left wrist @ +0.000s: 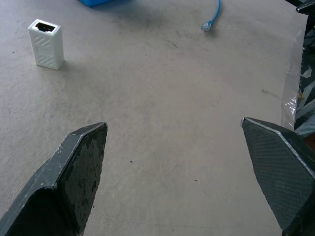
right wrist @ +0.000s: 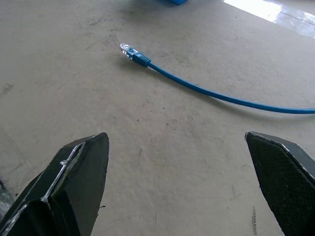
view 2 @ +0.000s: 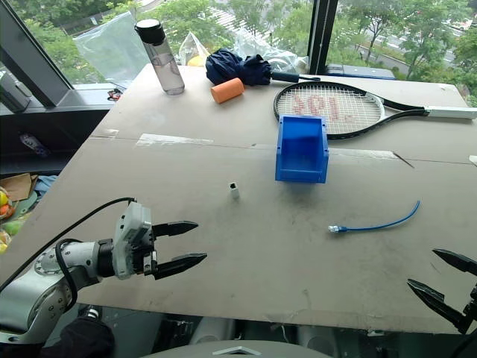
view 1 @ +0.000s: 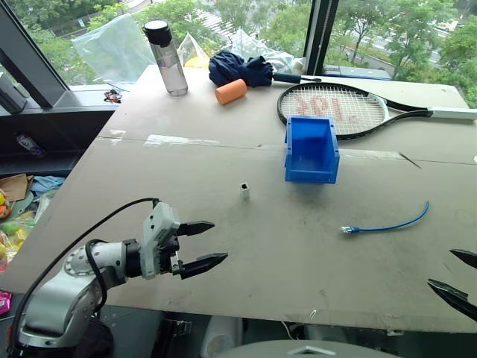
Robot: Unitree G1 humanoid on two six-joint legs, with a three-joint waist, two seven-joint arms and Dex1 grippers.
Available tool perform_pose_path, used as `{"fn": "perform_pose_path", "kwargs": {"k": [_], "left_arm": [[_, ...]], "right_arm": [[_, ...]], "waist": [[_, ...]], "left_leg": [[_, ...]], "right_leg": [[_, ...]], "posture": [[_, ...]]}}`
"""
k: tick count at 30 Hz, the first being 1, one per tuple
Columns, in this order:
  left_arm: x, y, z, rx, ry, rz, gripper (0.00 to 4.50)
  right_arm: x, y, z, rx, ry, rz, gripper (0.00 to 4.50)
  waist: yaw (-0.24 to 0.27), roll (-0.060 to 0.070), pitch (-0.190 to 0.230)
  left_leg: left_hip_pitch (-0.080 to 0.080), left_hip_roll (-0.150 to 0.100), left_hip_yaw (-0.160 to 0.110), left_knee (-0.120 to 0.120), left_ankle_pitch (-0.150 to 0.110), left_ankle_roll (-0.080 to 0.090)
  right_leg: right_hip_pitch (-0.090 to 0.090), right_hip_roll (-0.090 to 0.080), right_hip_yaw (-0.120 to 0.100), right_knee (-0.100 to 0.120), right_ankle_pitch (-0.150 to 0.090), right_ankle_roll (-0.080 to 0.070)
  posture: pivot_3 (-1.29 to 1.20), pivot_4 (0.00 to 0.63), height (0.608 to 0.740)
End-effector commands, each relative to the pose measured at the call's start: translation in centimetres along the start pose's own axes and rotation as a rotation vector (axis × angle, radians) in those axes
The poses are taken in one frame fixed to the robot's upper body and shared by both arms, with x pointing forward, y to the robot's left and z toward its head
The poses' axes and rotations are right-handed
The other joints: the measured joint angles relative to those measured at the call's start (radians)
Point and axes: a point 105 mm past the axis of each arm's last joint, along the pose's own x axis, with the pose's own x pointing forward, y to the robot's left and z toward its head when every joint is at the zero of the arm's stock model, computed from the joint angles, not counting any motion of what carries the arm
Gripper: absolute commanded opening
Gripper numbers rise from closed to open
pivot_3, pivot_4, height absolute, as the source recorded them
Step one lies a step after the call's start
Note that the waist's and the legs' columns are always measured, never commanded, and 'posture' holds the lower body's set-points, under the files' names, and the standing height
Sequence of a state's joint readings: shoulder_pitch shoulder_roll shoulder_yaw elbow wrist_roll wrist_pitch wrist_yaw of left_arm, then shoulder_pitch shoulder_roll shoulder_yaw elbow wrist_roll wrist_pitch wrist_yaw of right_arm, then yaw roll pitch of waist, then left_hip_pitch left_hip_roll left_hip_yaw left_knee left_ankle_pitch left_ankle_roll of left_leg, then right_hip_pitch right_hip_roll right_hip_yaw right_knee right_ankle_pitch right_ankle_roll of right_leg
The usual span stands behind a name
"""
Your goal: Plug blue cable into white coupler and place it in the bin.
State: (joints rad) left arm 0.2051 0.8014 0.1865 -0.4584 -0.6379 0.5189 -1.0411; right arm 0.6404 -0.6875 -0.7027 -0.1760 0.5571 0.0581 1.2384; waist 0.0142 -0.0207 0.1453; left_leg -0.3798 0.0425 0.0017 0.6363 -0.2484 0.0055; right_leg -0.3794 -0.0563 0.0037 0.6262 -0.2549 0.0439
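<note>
The blue cable (view 1: 387, 224) lies loose on the brown table at the right, its clear plug (right wrist: 127, 48) pointing left. The white coupler (view 1: 244, 190) stands upright near the table's middle, its dark opening facing up. Behind and to its right sits the blue bin (view 1: 311, 149), with nothing visible inside it. My left gripper (view 1: 212, 244) hovers open over the front left of the table, well short of the coupler (left wrist: 47, 43). At the front right edge my right gripper (view 1: 463, 274) is open and holds nothing, with the cable (right wrist: 221, 97) lying ahead of it.
At the back lie a tennis racket (view 1: 335, 108), an orange foam roll (view 1: 230, 91), a dark blue folded umbrella (view 1: 242, 69) and a water bottle (view 1: 167, 58). Taped seams (view 1: 179, 140) cross the table (view 1: 223, 164). Its front edge runs just under both grippers.
</note>
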Motion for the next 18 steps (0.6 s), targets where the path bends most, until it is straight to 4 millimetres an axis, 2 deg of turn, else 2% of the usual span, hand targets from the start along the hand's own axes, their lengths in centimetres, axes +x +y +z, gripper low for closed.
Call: {"fn": "perform_pose_path", "kwargs": {"k": [1,4,8,13,18], "left_arm": [[0.4,-0.7,1.0,0.037,-0.041,-0.045,4.42],[0.8,-2.4,2.4,0.113,-0.094,-0.149,4.42],[1.1,-4.6,2.7,0.191,-0.087,-0.278,4.42],[1.4,-5.8,2.8,0.238,-0.088,-0.321,4.42],[1.5,-6.0,3.1,0.245,-0.106,-0.317,4.42]], "right_arm": [[0.8,-0.3,1.4,-0.047,-0.038,-0.009,4.5],[4.0,0.1,4.1,-0.1,-0.068,0.064,4.5],[8.1,1.1,6.1,-0.212,-0.008,0.213,4.5],[12.4,1.2,5.8,-0.274,0.107,0.399,4.5],[15.2,0.9,5.0,-0.289,0.15,0.51,4.5]], "waist": [[0.0,0.0,0.0],[-0.009,0.0,0.0],[-0.002,0.001,0.0],[-0.002,-0.002,0.0],[0.004,-0.003,0.001]], "left_leg": [[0.0,0.0,0.0,0.0,0.0,0.0],[0.0,0.0,0.001,0.0,0.0,0.0],[0.001,0.001,0.004,0.0,0.0,0.0],[0.001,0.0,0.011,0.0,0.0,0.0],[-0.001,-0.001,0.01,0.0,0.0,0.001]], "right_leg": [[0.0,0.0,0.0,0.0,0.0,0.0],[0.0,0.001,0.001,0.0,0.0,0.0],[0.0,0.001,0.004,0.0,0.001,-0.001],[-0.002,0.002,0.006,0.0,0.002,-0.003],[-0.003,0.002,0.007,0.0,0.002,-0.004]], "posture": [[0.0,0.15,0.74],[0.0,0.15,0.74],[0.0,0.15,0.74],[0.0,0.15,0.74],[0.0,0.15,0.74]]}}
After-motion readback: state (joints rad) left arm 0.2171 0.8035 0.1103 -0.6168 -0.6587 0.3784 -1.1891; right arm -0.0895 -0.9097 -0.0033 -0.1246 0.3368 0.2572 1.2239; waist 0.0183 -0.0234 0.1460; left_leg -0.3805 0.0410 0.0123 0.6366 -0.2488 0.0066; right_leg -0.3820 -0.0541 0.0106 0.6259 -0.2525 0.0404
